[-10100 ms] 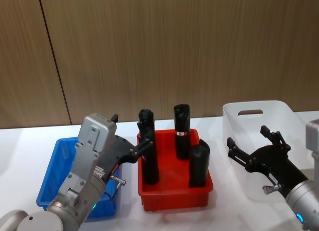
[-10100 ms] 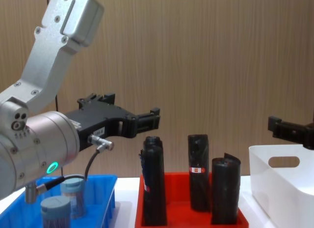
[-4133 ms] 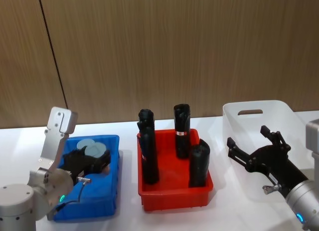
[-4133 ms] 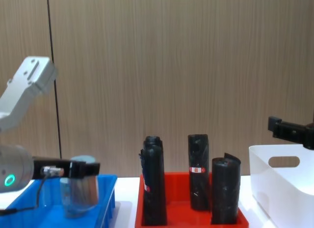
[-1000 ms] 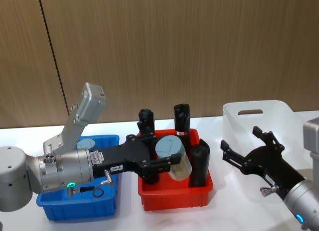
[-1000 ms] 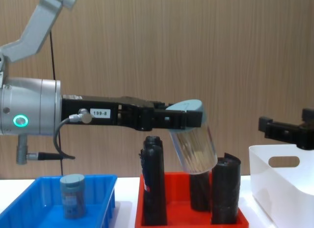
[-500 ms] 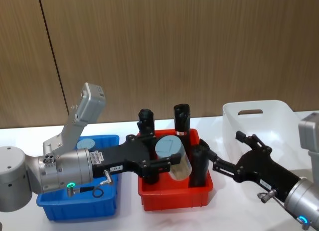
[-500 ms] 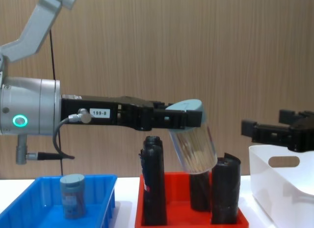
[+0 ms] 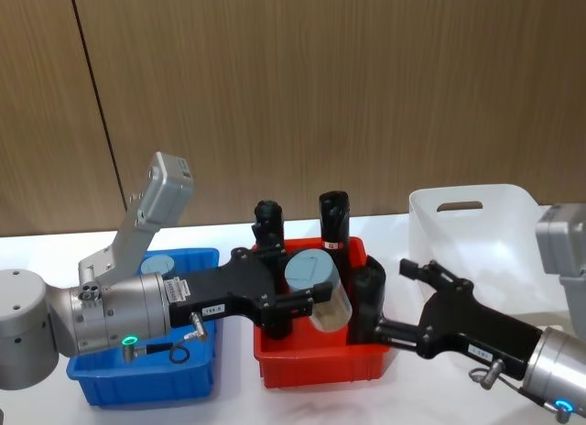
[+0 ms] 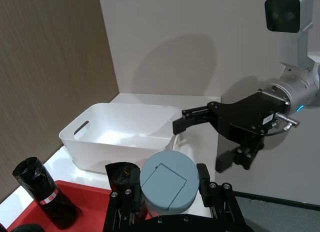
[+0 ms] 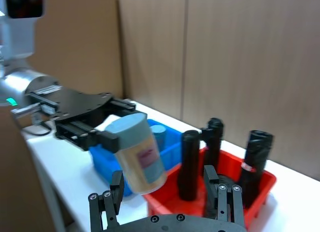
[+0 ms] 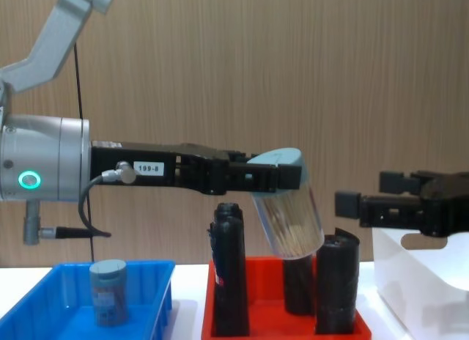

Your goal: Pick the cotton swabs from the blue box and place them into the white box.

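Chest view gives us the left pincer (image 12: 275,176) clamped on the lid end of a cotton swab tub (image 12: 291,224), in the air over the red tray (image 12: 264,281) of black rolls (image 12: 230,281). Its long axis leans, grey-blue lid up and clear round base down toward the right pincer (image 12: 364,194). That pincer hangs wide open and empty beside the white box (image 12: 432,289). A second tub (image 12: 108,290) stands upright in the blue box (image 12: 150,281).
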Robot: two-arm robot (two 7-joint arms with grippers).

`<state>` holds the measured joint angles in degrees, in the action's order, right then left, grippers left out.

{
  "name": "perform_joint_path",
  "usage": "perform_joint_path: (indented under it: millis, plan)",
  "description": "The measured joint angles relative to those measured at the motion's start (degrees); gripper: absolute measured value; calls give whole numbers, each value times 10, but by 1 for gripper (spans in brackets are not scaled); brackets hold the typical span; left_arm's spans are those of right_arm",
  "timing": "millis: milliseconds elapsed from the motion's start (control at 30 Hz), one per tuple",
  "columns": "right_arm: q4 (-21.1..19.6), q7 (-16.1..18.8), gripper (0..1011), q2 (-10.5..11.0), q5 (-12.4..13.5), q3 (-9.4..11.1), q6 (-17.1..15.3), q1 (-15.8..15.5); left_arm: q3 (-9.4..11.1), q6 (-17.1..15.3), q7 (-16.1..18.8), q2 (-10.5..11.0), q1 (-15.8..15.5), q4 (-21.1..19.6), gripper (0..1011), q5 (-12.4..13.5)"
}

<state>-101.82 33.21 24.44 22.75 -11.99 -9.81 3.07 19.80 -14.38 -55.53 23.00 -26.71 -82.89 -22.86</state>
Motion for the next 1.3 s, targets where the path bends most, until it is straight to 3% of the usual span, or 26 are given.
perform_joint_path:
  millis: [367, 567, 1300]
  plan:
    - [22, 98, 1002, 0, -5, -13, -28, 34, 0, 0, 0, 0, 0, 0, 670, 0]
    - [39, 119, 1002, -9, -14, -22, -36, 53, 0, 0, 0, 0, 0, 0, 670, 0]
    - [90, 93, 1002, -31, -60, -41, -34, 96, 0, 0, 0, 0, 0, 0, 670, 0]
